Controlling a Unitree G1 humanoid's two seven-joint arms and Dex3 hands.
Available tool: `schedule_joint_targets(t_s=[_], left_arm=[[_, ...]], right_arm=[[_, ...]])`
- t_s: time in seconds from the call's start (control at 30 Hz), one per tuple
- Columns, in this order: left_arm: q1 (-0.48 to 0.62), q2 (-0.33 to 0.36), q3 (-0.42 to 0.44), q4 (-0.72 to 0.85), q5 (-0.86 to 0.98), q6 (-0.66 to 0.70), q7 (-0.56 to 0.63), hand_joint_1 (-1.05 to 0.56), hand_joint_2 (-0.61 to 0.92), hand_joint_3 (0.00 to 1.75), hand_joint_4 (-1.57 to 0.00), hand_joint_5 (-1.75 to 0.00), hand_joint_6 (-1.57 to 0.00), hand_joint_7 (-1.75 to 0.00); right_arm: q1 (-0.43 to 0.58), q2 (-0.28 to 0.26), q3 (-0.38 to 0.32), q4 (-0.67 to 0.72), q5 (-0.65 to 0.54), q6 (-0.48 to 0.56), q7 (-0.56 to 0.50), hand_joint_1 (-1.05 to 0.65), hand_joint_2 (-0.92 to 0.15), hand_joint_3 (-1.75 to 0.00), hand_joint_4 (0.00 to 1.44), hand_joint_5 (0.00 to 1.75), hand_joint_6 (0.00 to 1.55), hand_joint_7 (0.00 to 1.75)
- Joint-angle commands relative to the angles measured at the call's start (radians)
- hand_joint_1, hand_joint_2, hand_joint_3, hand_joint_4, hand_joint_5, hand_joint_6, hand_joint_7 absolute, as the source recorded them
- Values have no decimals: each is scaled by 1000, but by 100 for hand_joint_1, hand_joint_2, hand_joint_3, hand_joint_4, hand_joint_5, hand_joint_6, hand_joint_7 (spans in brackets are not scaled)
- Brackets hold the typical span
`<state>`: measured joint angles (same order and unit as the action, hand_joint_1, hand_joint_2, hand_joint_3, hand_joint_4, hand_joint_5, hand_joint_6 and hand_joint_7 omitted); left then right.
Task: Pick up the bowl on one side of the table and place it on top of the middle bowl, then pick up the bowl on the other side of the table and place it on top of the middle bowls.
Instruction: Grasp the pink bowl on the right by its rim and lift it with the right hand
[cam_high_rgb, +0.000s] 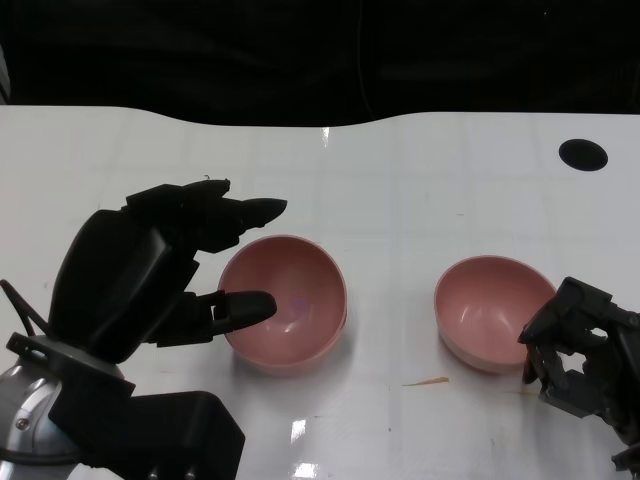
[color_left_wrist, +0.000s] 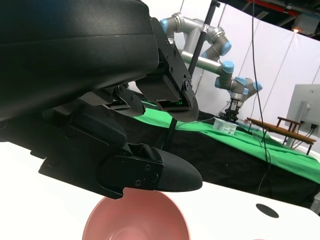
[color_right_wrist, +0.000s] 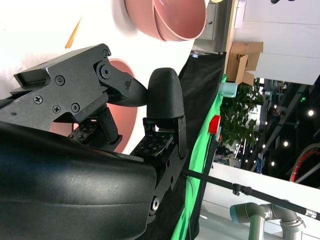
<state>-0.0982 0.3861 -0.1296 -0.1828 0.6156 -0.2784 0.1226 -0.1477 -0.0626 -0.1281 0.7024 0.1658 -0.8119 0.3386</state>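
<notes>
Two pink bowls sit nested as one stack (cam_high_rgb: 285, 305) at the table's middle; the double rim shows in the right wrist view (color_right_wrist: 170, 20). My left hand (cam_high_rgb: 170, 275) is beside the stack's left rim, fingers spread. Its thumb reaches over the near-left rim and the other fingers hover above the far-left rim, holding nothing. The left wrist view shows the stack (color_left_wrist: 135, 220) below the thumb with a gap. A single pink bowl (cam_high_rgb: 490, 310) stands to the right. My right hand (cam_high_rgb: 580, 345) is at its right rim, thumb and fingers nearly closed, with the bowl (color_right_wrist: 122, 125) behind them.
A round black hole (cam_high_rgb: 583, 154) is in the white table (cam_high_rgb: 400, 180) at the far right. A thin orange-brown streak (cam_high_rgb: 425, 381) lies in front of the right bowl. The table's far edge curves against a dark background.
</notes>
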Motion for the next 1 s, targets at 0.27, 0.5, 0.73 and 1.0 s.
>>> schedule_joint_targets(t_s=[0.27,0.5,0.73,1.0], left_arm=[[34,-8,39,-19,-10,-4,9,-77,92,30,-61,-2,-74,-1],[37,-15,45,-22,-9,-6,3,-77,92,30,-62,-2,-74,-1],[48,-23,52,-20,-26,-21,13,-75,92,29,-63,-2,-75,-1],[92,-93,115,80,-191,-228,98,-45,92,27,-84,-13,-88,-6]], right_arm=[[-1,-18,-14,1,1,-8,-10,-11,-72,-89,83,168,75,137],[-1,-19,-12,0,-1,-8,-14,-11,-73,-88,83,168,75,138],[-3,-17,-13,7,6,-11,-7,-10,-73,-87,83,168,75,138],[-11,-15,-11,35,2,-42,-12,-10,-70,-93,83,170,75,140]])
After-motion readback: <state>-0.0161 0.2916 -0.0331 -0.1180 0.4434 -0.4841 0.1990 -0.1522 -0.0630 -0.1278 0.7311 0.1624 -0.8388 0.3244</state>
